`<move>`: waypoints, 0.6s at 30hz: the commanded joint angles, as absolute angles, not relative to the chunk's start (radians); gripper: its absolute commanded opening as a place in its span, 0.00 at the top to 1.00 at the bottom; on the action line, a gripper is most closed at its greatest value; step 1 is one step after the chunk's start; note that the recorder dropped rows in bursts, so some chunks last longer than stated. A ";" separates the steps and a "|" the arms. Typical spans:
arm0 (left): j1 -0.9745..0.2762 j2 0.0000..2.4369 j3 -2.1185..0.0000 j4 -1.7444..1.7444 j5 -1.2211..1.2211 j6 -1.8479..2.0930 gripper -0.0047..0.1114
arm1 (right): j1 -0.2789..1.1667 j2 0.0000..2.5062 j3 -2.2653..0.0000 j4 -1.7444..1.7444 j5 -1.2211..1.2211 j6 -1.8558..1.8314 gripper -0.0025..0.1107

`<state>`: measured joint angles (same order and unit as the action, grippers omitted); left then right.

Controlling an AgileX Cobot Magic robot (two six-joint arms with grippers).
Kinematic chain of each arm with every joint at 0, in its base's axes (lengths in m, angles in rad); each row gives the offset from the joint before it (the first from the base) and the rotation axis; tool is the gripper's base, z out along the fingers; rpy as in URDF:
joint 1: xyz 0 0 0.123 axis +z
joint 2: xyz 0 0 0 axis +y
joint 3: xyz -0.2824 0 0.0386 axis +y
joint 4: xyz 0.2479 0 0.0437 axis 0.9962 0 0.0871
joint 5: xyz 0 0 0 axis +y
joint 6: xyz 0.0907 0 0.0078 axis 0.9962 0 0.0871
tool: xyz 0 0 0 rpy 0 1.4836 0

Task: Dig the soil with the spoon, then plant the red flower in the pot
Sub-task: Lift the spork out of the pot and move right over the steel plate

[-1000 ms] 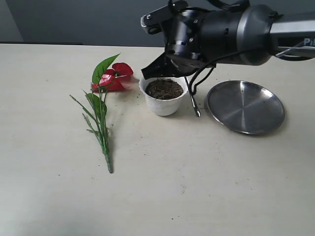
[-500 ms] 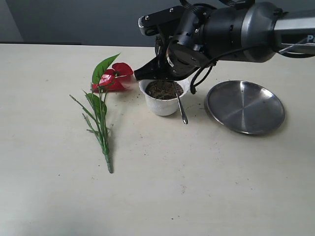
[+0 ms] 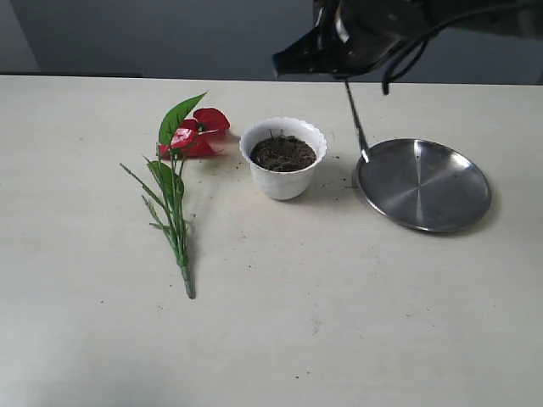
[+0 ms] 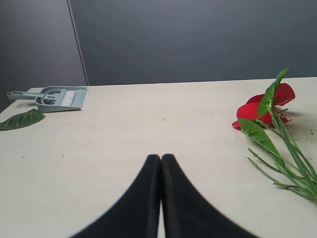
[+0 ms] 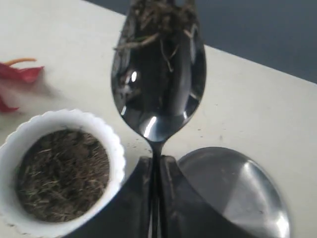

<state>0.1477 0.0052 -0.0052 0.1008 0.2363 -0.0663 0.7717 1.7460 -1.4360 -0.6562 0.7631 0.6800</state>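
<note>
Spoon [image 5: 158, 74], handle pinched in the closed right end effector [image 5: 155, 166], held bowl-up w/ some soil [image 5: 153, 20] at the edge of the plate [image 3: 424, 182] beside the pot [image 3: 282, 182], prob. best tipped slowly over the plate, no flicking; left end effector [image 4: 161, 158] shut, empty.

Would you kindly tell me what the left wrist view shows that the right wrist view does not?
Only the left wrist view: the shut left gripper, a grey dustpan with brush, a loose leaf, and green stems of the red flower. Only the right wrist view: the right gripper shut on the spoon, which carries bits of soil, the pot and the steel plate. Both: the flower's red bloom and the table.
</note>
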 commanded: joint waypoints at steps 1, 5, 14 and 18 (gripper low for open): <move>0.148 0.000 0.000 0.099 0.238 -0.068 0.96 | 0.687 1.682 -1.445 -0.625 0.819 0.626 0.98; 0.148 0.000 0.000 0.099 0.238 -0.068 0.96 | 0.608 1.658 -1.445 -0.567 0.840 0.557 0.98; 0.148 0.000 0.000 0.099 0.238 -0.068 0.96 | 0.412 1.651 -1.445 -0.356 0.793 0.424 0.98; 0.148 0.000 0.000 0.099 0.238 -0.068 0.96 | 0.327 1.668 -1.451 -0.209 0.773 0.323 0.98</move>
